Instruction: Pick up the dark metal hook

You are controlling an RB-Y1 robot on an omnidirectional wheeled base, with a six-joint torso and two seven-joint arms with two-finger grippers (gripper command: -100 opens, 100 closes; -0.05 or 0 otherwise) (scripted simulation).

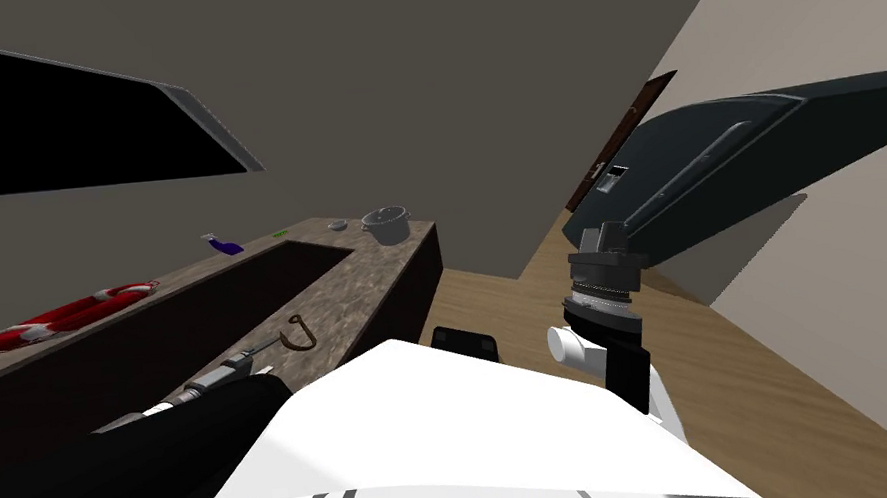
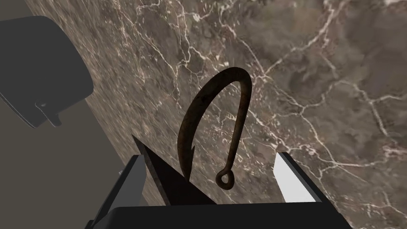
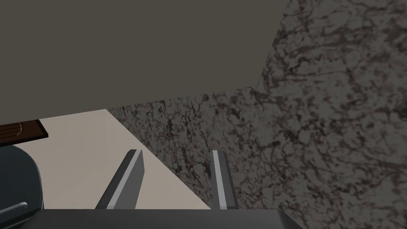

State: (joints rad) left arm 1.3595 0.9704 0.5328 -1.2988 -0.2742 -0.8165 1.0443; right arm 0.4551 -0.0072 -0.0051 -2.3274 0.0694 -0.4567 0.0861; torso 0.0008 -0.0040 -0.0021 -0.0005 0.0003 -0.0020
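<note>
Hook: a dark, rust-brown metal piece shaped like a fish hook. It has a thin shank ending in a small closed eye, a broad round bend, and a barbed point. It lies flat on the counter, between the two fingers of the left gripper, with eye and point toward the gripper's body. The fingers are spread wide, one on each side of the hook, and neither touches it. Seen from the head, the hook rests on the counter's near strip, just beyond the left gripper.

Counter: polished brown stone with pale, branching veins, framing a long, dark rectangular recess. Along its far side lie a red-and-white life ring, a purple spray bottle, a small bowl and a grey lidded pot.

Right gripper: raised at the robot's right, its fingers parted with nothing between them.

Room: plain grey-brown walls, wood-plank floor, a large dark blue-grey panel at right, and a black area in an opening upper left.
</note>
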